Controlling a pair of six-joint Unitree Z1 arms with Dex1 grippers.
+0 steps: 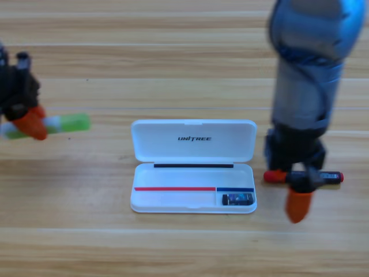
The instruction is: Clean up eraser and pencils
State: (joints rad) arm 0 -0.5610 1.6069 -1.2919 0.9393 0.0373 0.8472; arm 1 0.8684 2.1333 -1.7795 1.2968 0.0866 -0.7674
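Lying open near the table's (173,69) middle, the white case (193,167) is seen with its lid folded back toward the top edge and its tray toward the bottom edge. The eraser (237,199) is held in the tray's small right-hand compartment, its long axis running left to right. Bare wood is left on every side of the case, narrowest below it. The red pencil (305,176) is laid flat just right of the case, apart from it, pointing left to right with its red tip toward the case. Over its middle the right gripper (300,199) is hung, nothing gripped; its jaws are parted wide. At the left edge the green pencil (68,123) is clamped by the left gripper (31,124), nearly level, its green end pointing right toward the case, well apart from it.
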